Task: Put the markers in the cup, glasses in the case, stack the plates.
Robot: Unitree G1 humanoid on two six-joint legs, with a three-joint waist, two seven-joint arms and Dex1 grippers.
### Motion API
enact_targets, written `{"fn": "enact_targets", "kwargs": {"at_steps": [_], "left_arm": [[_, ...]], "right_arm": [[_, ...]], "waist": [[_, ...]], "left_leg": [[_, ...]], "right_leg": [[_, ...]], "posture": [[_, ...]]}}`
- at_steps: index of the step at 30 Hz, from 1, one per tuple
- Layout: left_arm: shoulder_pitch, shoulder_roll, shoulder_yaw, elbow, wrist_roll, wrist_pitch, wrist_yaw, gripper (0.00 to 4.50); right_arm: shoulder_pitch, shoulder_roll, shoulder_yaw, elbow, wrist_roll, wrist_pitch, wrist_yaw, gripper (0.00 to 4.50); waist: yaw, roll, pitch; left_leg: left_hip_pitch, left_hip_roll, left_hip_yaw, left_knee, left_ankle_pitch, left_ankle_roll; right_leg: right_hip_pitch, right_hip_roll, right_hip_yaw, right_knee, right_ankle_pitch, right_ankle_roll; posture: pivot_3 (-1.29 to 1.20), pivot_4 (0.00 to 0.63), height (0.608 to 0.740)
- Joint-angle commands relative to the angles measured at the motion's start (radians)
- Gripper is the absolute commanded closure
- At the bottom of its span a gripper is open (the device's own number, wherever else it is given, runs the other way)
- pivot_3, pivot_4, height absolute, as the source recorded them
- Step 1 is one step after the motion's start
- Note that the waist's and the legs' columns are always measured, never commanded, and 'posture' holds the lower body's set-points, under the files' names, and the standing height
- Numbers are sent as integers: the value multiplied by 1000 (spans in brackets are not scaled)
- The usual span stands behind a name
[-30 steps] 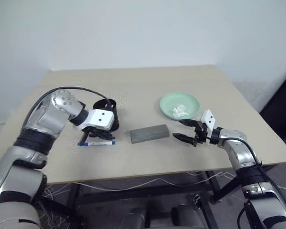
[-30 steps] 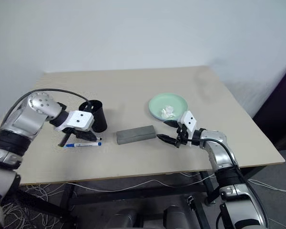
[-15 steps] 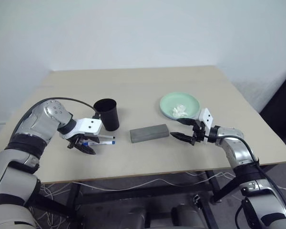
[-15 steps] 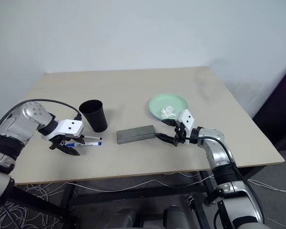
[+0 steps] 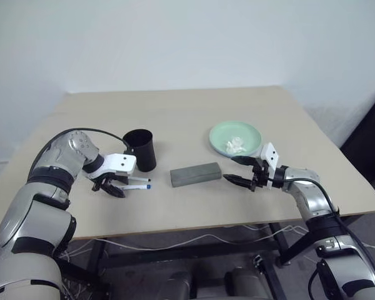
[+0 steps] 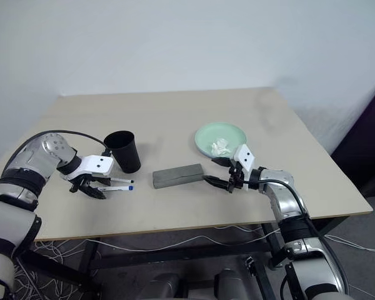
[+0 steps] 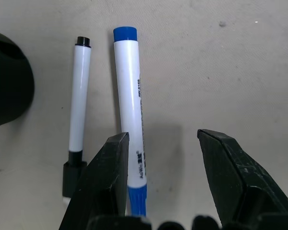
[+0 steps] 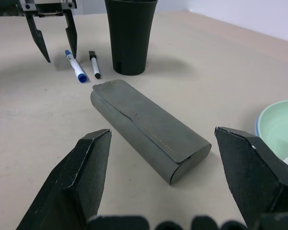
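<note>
Two markers lie side by side on the table in front of the black cup (image 5: 139, 150): the blue-capped one (image 7: 132, 115) and the black-capped one (image 7: 79, 105). My left gripper (image 7: 162, 135) points down over their near ends, open, with the blue marker just inside one finger (image 7: 105, 182) and nothing gripped. The grey case (image 5: 196, 174) lies shut at mid-table. My right gripper (image 5: 235, 170) hovers open beside the case's right end, holding nothing. The mint green plate (image 5: 220, 132) sits behind it, and a light blue rim (image 8: 256, 128) shows under its edge. The glasses are out of view.
A crumpled white tissue (image 5: 236, 145) lies in the green plate. The table's front edge (image 5: 194, 225) runs close below both grippers. Bare tabletop stretches behind the cup and the plate.
My left gripper was shut in front of the cup; it has opened and dropped left to the markers. The black-capped marker now shows beside the blue one. The right arm has stayed still.
</note>
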Motion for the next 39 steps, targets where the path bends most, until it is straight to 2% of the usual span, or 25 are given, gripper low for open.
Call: {"fn": "enact_targets", "kwargs": {"at_steps": [1, 13, 16, 21, 27, 31, 33, 39], "left_arm": [[-31, -17, 12, 36, 33, -16, 21, 2159], [-34, -57, 13, 103, 100, -46, 76, 2159], [-32, -56, 12, 107, 108, -53, 77, 2717], [-31, -55, 20, 109, 110, -55, 79, 4386], [-30, -45, 31, 100, 107, -66, 62, 4440], [-19, -44, 88, 21, 19, -64, -61, 4440], [-3, -38, 96, -70, -74, -30, -103, 4440], [51, -25, 195, -435, -399, 274, -110, 4440]], "right_arm": [[-10, -4, -14, -43, 13, 0, -4, 748], [-8, 1, -14, -49, 13, 3, -9, 748], [-8, 1, -11, -57, 25, 16, 5, 748], [-8, -3, -11, -80, 47, 48, 44, 748], [-16, 0, -14, -71, 37, 43, 40, 748], [-15, -1, -15, -69, 35, 39, 39, 748], [-14, -2, -15, -70, 34, 38, 38, 748], [-10, -5, -14, -78, 32, 36, 37, 748]], "waist": [[0, 0, 0], [0, 0, 0], [0, 0, 0], [-1, 0, 0], [0, 0, 0], [-1, 0, 0], [0, 0, 0], [-1, -1, 1]], "left_leg": [[0, 0, 0, 0, 0, 0], [0, 1, 0, 1, 0, 0], [0, 1, 0, 1, 0, 0], [0, 1, 0, 1, 0, 0], [0, 1, 0, 1, 0, 0], [-1, 1, 0, 1, 0, 0], [-2, 2, 0, 0, 0, 0], [-3, 1, -1, 1, -1, 0]], "right_leg": [[0, 0, 0, 0, 0, 0], [1, -1, -1, 1, 0, 0], [1, -1, -1, 1, 0, 0], [1, -1, -1, 1, 0, 0], [0, -1, -1, 1, 0, 0], [0, -1, -1, 0, 0, 0], [0, -1, -1, 0, 0, 0], [-1, -2, -2, -2, -1, 0]], "posture": [[0, 0, 740], [0, 0, 740], [0, 0, 740], [0, 0, 740], [0, 0, 740], [0, 0, 740], [0, 0, 740], [0, 0, 740]]}}
